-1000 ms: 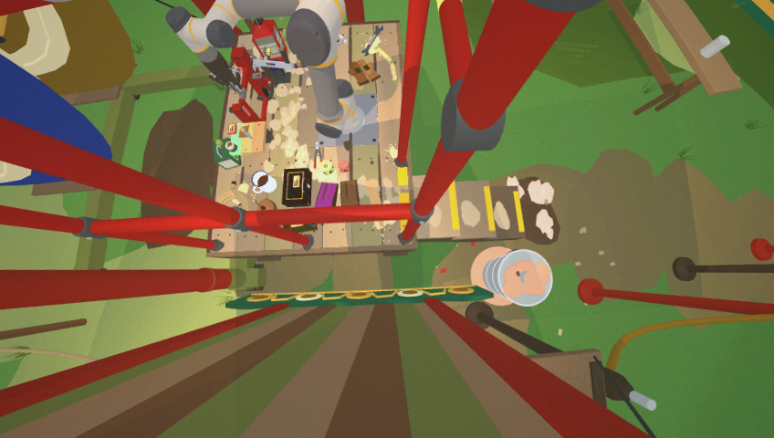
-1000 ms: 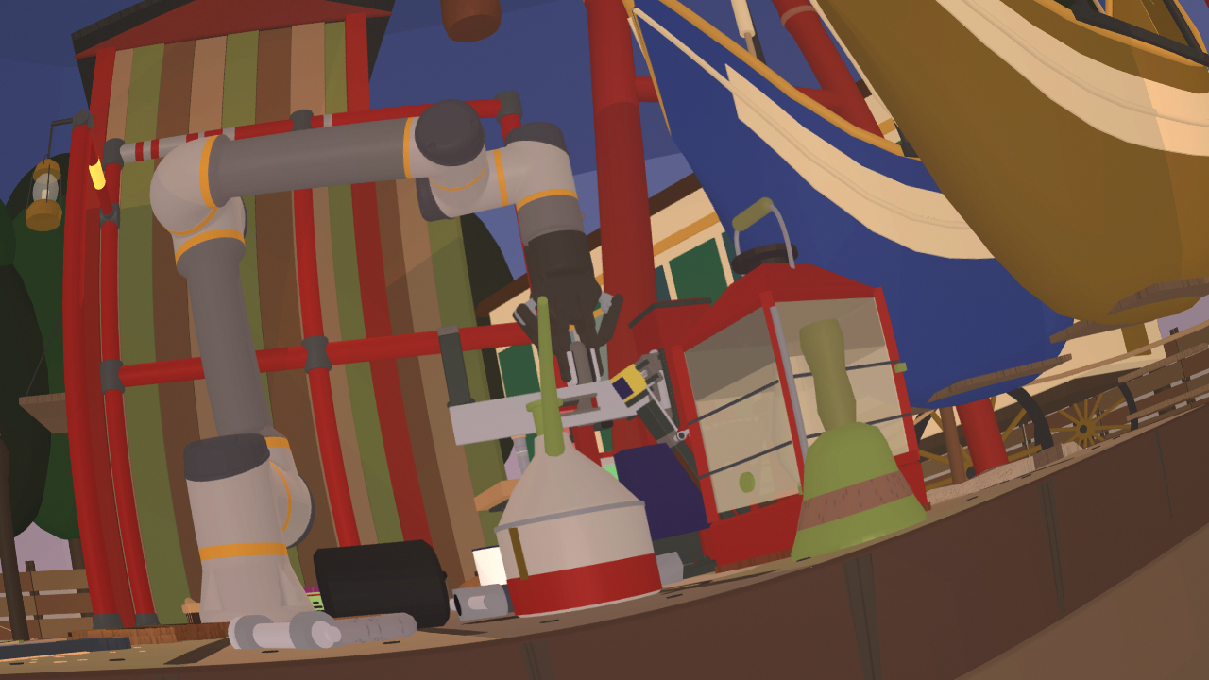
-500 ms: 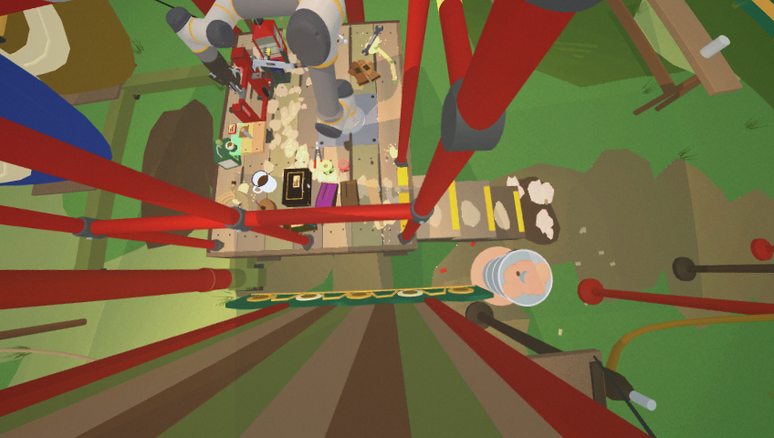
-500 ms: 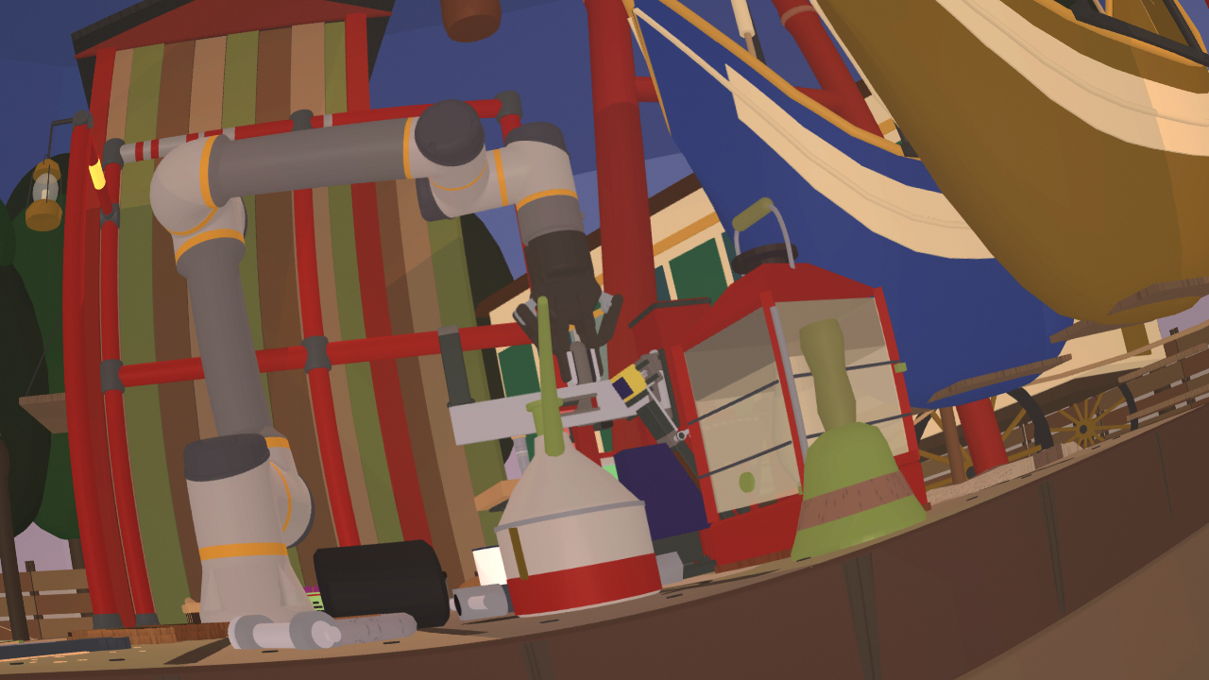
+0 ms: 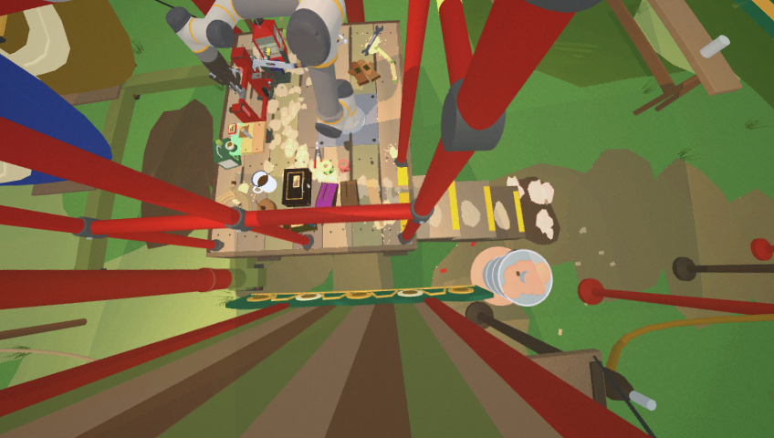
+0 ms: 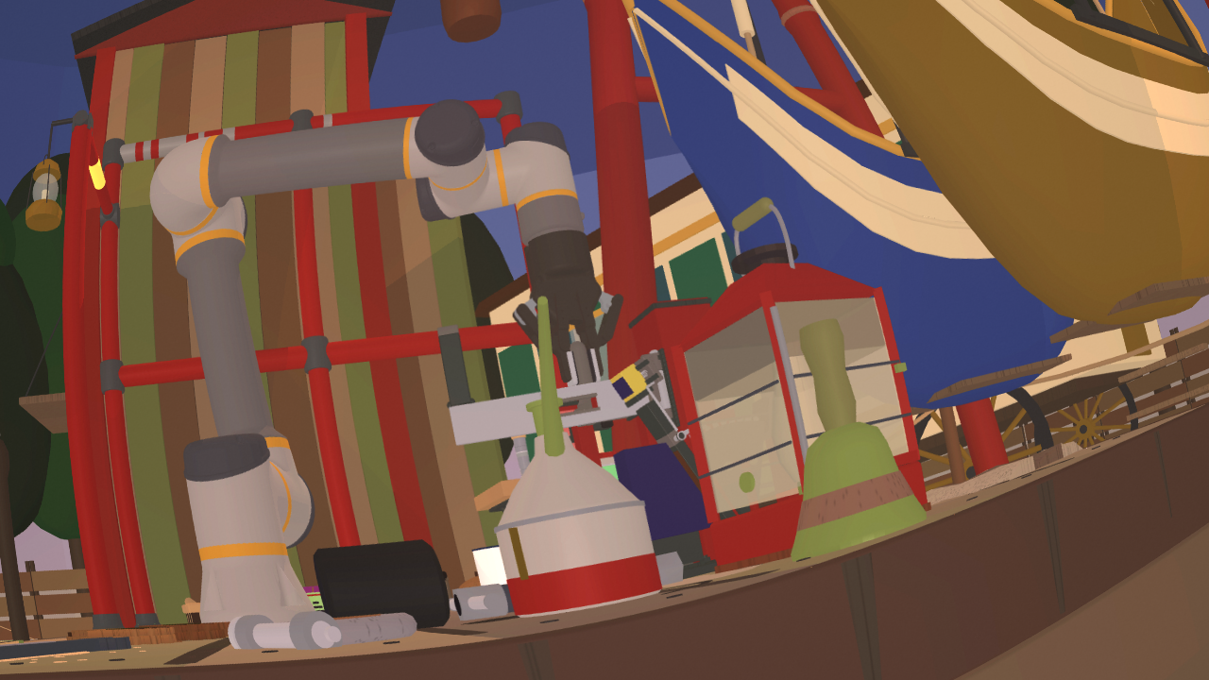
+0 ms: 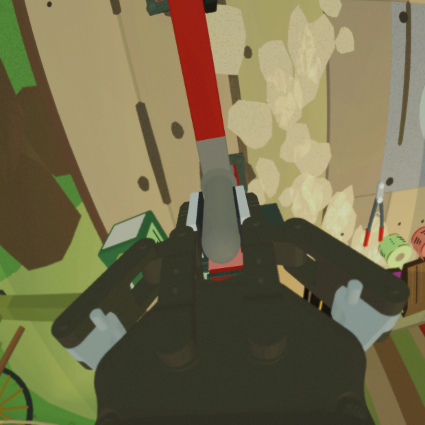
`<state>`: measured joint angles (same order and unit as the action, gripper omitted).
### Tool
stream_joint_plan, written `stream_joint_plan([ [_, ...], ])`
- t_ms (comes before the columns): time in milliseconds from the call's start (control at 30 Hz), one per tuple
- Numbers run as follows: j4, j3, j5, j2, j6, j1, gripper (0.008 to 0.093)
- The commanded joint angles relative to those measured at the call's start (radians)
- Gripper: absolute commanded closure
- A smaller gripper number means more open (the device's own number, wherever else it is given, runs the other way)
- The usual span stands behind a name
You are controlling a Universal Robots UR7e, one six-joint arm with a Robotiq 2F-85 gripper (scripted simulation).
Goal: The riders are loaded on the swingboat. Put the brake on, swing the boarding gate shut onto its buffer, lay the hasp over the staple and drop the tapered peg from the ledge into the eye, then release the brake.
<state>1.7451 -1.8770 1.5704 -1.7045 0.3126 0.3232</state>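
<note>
The brake lever [image 7: 202,91], a red bar ending in a grey sleeve and a rounded grey grip [image 7: 219,214], runs away from me across the plank deck. My gripper [image 7: 219,208] is closed around that grey grip at the deck's far left corner, beside the red gate frame [image 5: 255,70]. From the low side my gripper [image 6: 582,359] points down onto a pale grey flat bar [image 6: 541,406] with a yellow and dark blue block [image 6: 627,385] at its right end. The hasp, staple and tapered peg are not clear to me in this clutter.
The swingboat hull [image 6: 1014,127] hangs overhead on the right. A red-framed lantern [image 6: 778,397], a green bell [image 6: 854,474] and a cream funnel can [image 6: 575,533] stand along the deck's near edge. A black box [image 5: 296,187], a cup [image 5: 263,181] and pliers [image 7: 374,214] lie on the planks.
</note>
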Motion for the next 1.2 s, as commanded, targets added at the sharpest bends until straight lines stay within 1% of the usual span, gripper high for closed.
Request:
stream_joint_plan([
  [0, 0.000, 0.000, 0.000, -0.001, -0.001, 0.000, 0.0934],
  [367, 0.000, 0.001, 0.000, -0.001, 0.000, 0.000, 0.0934],
  [400, 0.000, 0.001, 0.000, -0.001, 0.000, 0.000, 0.0924],
  [1033, 0.000, 0.001, 0.000, -0.001, 0.000, 0.000, 0.0544],
  [1167, 0.000, 0.001, 0.000, -0.001, 0.000, 0.000, 0.0534],
])
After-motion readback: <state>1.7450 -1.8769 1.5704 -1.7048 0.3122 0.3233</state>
